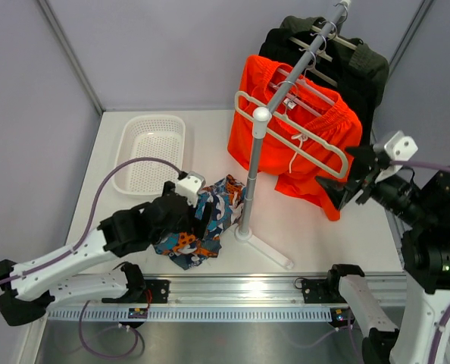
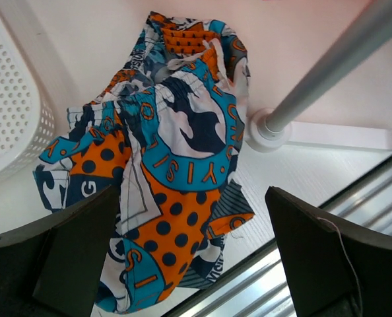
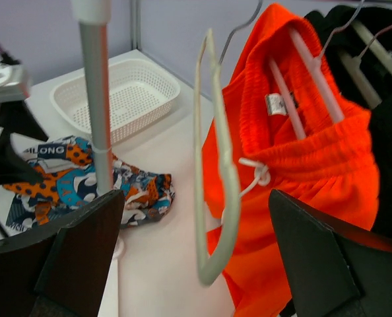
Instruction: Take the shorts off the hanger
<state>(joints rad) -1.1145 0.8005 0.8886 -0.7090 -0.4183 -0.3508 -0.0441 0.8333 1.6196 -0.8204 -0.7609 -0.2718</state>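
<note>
The patterned shorts [image 1: 210, 220] lie crumpled on the table by the rack's foot; they also show in the left wrist view [image 2: 169, 172] and the right wrist view [image 3: 70, 185]. My left gripper [image 1: 197, 214] is open just above them, holding nothing. The orange shorts [image 1: 301, 133] with a white drawstring hang on a white hanger [image 3: 298, 72] on the rack's rail. An empty pale hanger [image 1: 293, 133] hangs in front of them, also seen in the right wrist view [image 3: 216, 172]. My right gripper [image 1: 346, 186] is open and empty beside the orange shorts' lower right.
A white perforated basket [image 1: 153, 152] stands at the back left. The grey rack pole [image 1: 254, 178] rises from a white foot [image 1: 267, 246] mid-table. Black and dark olive garments [image 1: 354, 61] hang behind the orange shorts. A metal rail [image 1: 232, 292] runs along the near edge.
</note>
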